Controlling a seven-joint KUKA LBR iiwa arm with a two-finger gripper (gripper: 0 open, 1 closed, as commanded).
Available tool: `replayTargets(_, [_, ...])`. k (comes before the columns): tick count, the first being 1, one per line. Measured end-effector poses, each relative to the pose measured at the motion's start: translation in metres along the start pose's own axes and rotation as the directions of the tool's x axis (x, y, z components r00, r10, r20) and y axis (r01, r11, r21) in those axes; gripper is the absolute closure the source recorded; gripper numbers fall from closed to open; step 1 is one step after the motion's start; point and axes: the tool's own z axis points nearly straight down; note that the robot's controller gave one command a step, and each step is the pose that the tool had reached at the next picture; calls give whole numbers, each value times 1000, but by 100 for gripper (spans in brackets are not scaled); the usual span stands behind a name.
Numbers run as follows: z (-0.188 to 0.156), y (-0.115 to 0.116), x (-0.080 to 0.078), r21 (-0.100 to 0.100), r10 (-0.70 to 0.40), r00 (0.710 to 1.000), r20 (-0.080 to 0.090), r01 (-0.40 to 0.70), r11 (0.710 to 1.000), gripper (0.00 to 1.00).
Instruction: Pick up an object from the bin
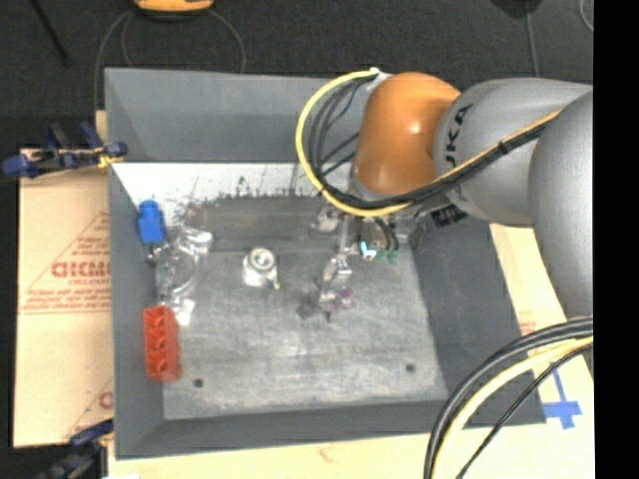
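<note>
The arm [519, 158] comes in from the right of the frame, its orange cover [399, 133] above the upper middle of the grey bin [200, 118], with yellow and black cables looped about it. Below the cover the gripper [331, 289] hangs down to the bin's floor just right of centre; from this angle it is not possible to tell whether it is wide or narrow, nor whether it holds anything. At its tip, touching or just beside it, lies a small purple thing [346, 296] with a dark scrap [310, 310] close at its lower left. To the left of the gripper, apart from it, a small round silver piece [261, 265] lies on the floor. Along the bin's left side, well apart from the gripper, lie a blue cap-like thing [150, 222] at the top, a clear plastic piece [180, 264] just below it, and a red ridged block [161, 342] at the lower left
</note>
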Motion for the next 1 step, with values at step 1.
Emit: replayTargets(1, [30,13,43,-4,297,955,1,-297,955,0])
